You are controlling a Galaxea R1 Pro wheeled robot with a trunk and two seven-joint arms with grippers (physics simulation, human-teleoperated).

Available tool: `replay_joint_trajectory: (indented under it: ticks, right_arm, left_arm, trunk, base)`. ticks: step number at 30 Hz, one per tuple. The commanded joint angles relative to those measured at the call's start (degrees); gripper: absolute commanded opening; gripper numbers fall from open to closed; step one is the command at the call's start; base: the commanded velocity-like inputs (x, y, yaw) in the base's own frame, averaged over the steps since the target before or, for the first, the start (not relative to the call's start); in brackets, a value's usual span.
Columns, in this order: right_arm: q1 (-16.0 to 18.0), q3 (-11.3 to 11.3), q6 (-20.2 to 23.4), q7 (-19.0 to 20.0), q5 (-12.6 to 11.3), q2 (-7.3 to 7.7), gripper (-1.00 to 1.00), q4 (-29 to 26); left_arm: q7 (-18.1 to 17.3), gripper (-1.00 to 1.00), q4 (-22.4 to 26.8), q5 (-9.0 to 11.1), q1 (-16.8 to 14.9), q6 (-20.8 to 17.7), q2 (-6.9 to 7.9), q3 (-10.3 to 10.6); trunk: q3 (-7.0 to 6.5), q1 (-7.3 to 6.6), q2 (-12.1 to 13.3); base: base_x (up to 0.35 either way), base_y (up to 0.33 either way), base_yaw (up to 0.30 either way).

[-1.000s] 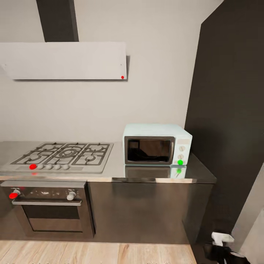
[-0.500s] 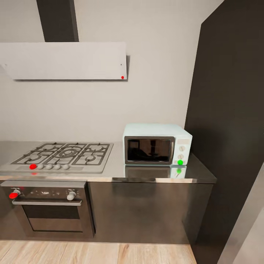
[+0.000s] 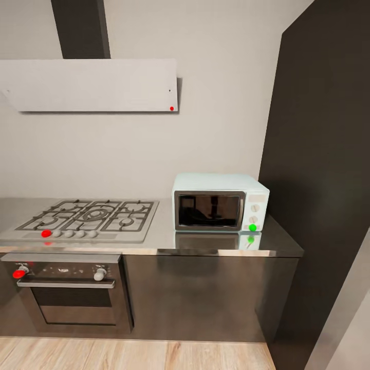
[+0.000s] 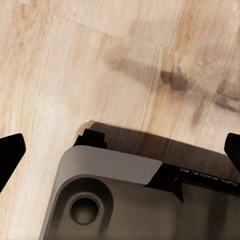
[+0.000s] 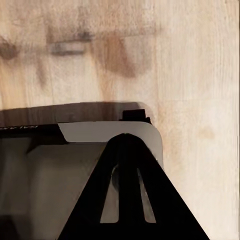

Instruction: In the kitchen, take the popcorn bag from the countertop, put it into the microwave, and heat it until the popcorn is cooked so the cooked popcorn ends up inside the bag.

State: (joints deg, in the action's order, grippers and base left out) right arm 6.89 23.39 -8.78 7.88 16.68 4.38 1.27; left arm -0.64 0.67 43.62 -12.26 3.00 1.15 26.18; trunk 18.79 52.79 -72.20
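head camera faces the countertop (image 3: 164,241) from nearby; both wrist cameras look down at wooden floor (image 4: 100,60).

A home kitchen. A gas hob (image 3: 87,218) sits over a built-in oven (image 3: 69,293). A microwave (image 3: 220,202) stands on the countertop (image 3: 164,236).

The microwave (image 3: 220,203) sits on the countertop (image 3: 164,242) toward its right end, against the wall. The gas hob (image 3: 85,218) lies left of it, with the oven (image 3: 67,293) below and the hood (image 3: 90,85) above.
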Motion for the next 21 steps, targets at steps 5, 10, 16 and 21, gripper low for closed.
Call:
replay_joint_trajectory:
  ticks: [5,10,16,21]
  right_arm:
    - [0.05,-3.44,-0.34,-1.13,6.92,-1.52,-1.00,0.14]
    - [0.05,-7.54,-0.24,-6.15,10.94,-3.19,-1.00,0.36]
    - [0.05,-14.78,-0.19,-6.72,20.15,-8.60,-1.00,0.57]
    - [0.05,-13.16,-0.45,-6.74,11.28,-6.70,-1.00,0.50]
  left_arm:
    - [-0.07,1.00,-0.01,0.49,-0.03,0.10,-0.01,0.46]
    - [-0.07,1.00,0.02,0.48,-0.03,0.11,-0.01,0.47]
    - [-0.07,1.00,0.01,0.46,-0.03,0.13,-0.01,0.48]
    - [-0.07,1.00,0.03,0.50,-0.04,0.13,-0.01,0.46]
  trunk:
    - [0.07,0.00,-0.04]
    - [0.07,0.00,-0.04]
    - [0.07,0.00,-0.04]
    - [0.07,0.00,-0.04]
  base:
    - [0.000,0.000,0.000]
    - [0.000,0.000,0.000]
    - [0.000,0.000,0.000]
    - [0.000,0.000,0.000]
